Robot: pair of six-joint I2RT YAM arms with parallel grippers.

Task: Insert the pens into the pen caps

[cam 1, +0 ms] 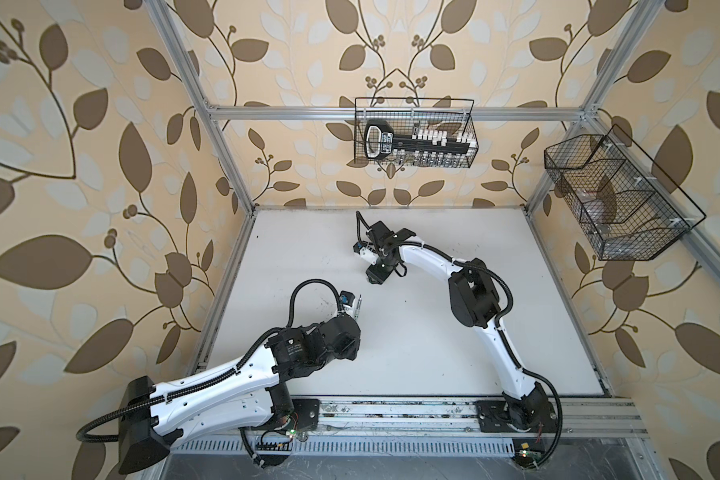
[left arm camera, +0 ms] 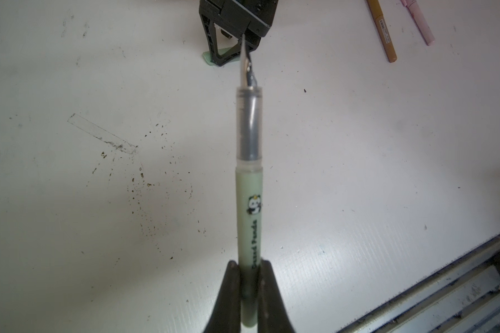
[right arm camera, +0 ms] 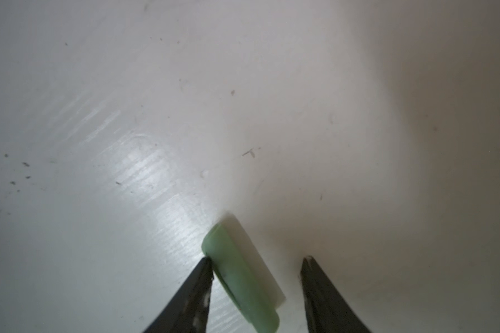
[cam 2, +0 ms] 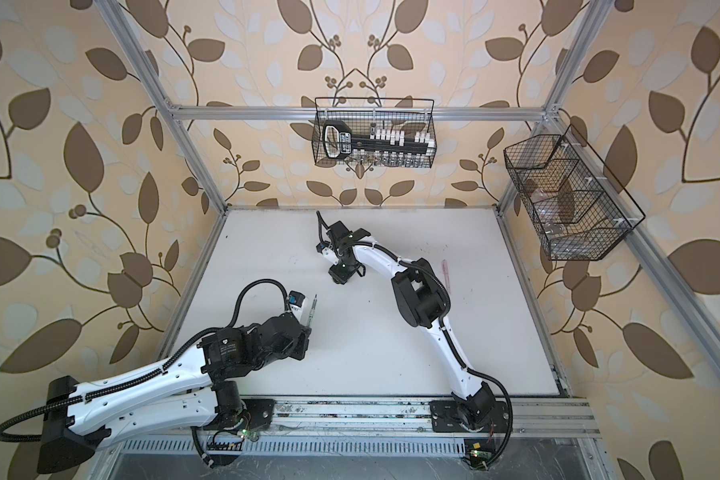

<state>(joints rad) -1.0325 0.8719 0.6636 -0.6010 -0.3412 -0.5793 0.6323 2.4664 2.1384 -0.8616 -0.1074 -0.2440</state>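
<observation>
Ahead of the green pen (left arm camera: 248, 187), the way is barred by the right gripper (right arm camera: 258, 259), set astride the green cap (right arm camera: 237, 268). Between cap and 1 finger (right arm camera: 321, 288) a gap is left; the other finger (right arm camera: 194, 288) is touched. Open table (left arm camera: 358, 144) is left elsewhere; the tan pen (left arm camera: 384, 34) and pink pen (left arm camera: 422, 26) lie well aside.

Both top views bright, evenly lit, wide-angle bending at edges. Left wrist: green pen (left arm camera: 249, 184) sharp, soft shadow lower left. Right wrist: table (right arm camera: 162, 178) glare centre-left, right side dim, green cap (right arm camera: 237, 268) blurred.
</observation>
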